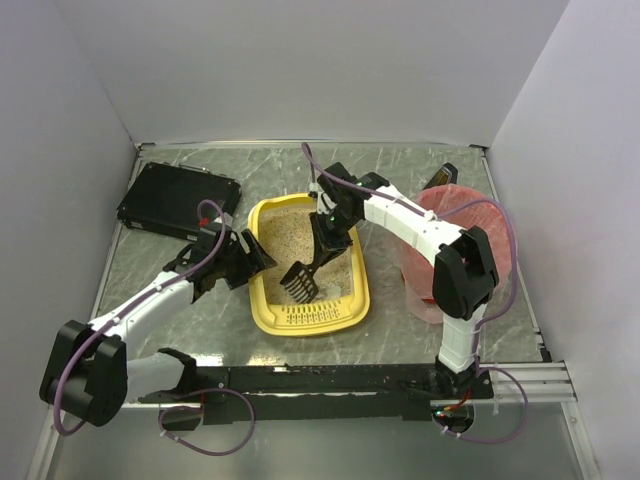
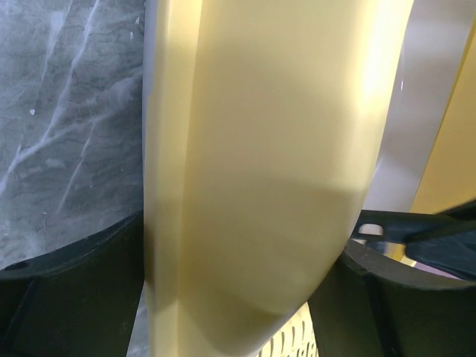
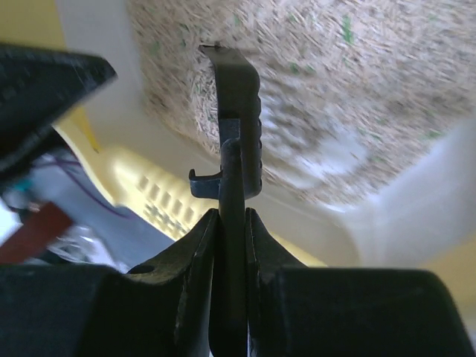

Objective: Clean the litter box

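- White walls (image 1: 300, 70) are enclosing a grey marbled worktop (image 1: 200, 325) on three sides.
- The litter box (image 1: 300, 322) is sitting near the middle of the worktop, its long side running away from the arm bases. The slotted rim is facing the near end, and beige litter (image 1: 290, 235) is covering the floor of the tray.
- A flat black box (image 1: 180, 200) is lying at the far left, apart from the litter box.
- A pink-red lined bin (image 1: 418, 290) is standing at the right, just beside the litter box and partly behind the right arm.
- The right end effector (image 1: 330, 228) is reaching over the tray from the right and clamping down on the handle of a black scoop (image 1: 300, 280).
- In the right wrist view, the fingers (image 3: 193, 253) are pressing together on the thin scoop (image 3: 238, 97) handle, with litter (image 3: 357, 89) behind it.
- The scoop is slanting down toward the near end, with its slotted head low at the litter. I can't tell whether it is touching.
- The left end effector (image 1: 250, 255) is sitting at the left rim of the tray.
- In the left wrist view, the yellow wall of the litter box (image 2: 260, 186) is filling the gap between the fingers (image 2: 67, 297), one on each side. I can't tell whether they are squeezing it.
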Motion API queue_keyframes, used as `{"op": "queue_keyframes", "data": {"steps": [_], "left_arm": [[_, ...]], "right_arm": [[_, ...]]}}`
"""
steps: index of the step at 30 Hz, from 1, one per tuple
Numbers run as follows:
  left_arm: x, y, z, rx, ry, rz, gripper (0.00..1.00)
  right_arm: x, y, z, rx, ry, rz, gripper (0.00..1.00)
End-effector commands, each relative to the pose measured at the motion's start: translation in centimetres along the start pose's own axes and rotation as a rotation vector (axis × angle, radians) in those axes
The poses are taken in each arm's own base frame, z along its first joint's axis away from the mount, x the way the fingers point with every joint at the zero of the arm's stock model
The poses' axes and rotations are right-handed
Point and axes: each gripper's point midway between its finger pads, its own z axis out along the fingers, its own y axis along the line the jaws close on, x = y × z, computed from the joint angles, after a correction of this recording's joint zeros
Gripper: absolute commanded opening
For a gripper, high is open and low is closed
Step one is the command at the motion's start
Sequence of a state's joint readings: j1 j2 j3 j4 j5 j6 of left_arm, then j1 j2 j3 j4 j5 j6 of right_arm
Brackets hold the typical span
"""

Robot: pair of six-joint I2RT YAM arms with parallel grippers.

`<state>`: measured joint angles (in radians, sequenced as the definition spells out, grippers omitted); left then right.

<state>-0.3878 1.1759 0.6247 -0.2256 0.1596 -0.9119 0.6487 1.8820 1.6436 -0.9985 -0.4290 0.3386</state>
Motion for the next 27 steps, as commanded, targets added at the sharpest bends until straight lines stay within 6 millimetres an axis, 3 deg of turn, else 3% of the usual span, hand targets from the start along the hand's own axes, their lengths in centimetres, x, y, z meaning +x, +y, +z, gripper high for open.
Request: {"op": "queue_keyframes", "data": {"steps": [1, 6, 10, 14, 21, 27], "left_arm": [[0.3, 0.5, 0.7, -0.035, 0.008, -0.03, 0.78], [0.5, 0.7, 0.9, -0.055, 0.011, -0.023, 0.78], [0.4, 0.5, 0.7, -0.047, 0.005, -0.028, 0.78], [0.1, 1.0, 0.5, -0.079, -0.013, -0.027, 0.78], [-0.3, 0.7, -0.2, -0.072, -0.028, 0.017, 0.82], [-0.7, -0.2, -0.5, -0.043, -0.039, 0.014, 0.83]], "right_arm": [[-2.7, 1.4, 2.3, -0.072, -0.135, 0.079, 0.0], [-3.8, 3.4, 2.9, -0.19, -0.19, 0.063, 0.0], [-3.5, 5.0, 3.4, -0.305, -0.164, 0.058, 0.0], [-3.6, 6.1, 2.3, -0.375, -0.171, 0.049, 0.0], [-5.0, 4.9, -1.3, -0.347, -0.289, 0.062, 0.0], [-6.0, 2.4, -3.4, -0.228, -0.38, 0.077, 0.0]]}}
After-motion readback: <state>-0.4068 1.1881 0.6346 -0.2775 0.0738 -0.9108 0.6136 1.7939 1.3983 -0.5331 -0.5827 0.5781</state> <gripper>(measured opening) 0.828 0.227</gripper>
